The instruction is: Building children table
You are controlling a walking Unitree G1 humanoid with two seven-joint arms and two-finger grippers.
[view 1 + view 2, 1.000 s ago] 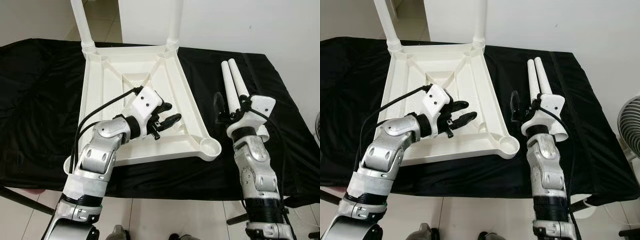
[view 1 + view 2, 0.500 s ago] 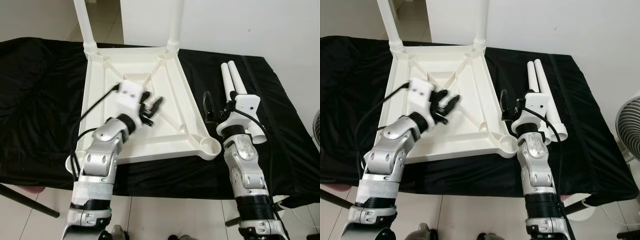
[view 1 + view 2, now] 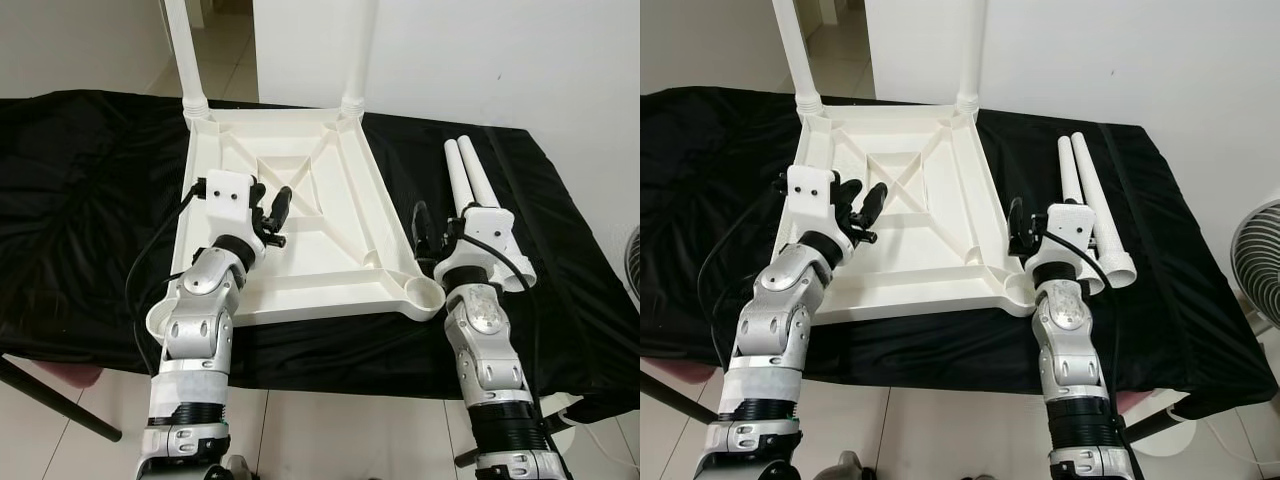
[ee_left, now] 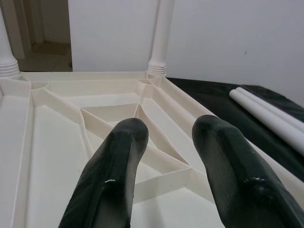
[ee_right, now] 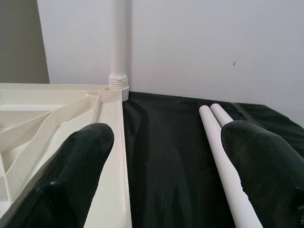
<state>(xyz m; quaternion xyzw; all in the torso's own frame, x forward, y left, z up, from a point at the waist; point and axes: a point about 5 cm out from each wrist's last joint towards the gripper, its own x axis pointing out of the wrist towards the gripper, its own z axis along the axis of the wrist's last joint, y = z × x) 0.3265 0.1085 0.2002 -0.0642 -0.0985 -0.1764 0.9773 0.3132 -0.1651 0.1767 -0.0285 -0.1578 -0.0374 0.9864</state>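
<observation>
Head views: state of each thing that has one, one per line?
Tabletop: upside down on the black cloth, ribs up.
Far legs: two fitted, upright in the far corner sockets.
Near right socket: empty.
Loose legs: two lying side by side on the cloth.
Left tool: open, over the tabletop, holding nothing.
Right tool: open, beside the loose legs, holding nothing.

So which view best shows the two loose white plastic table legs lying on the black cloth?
The right eye view: the two loose white plastic table legs lie side by side, one whole, the other partly hidden behind the right gripper. The left eye view hides part of both behind that arm. Both wrist views catch part of them.
</observation>
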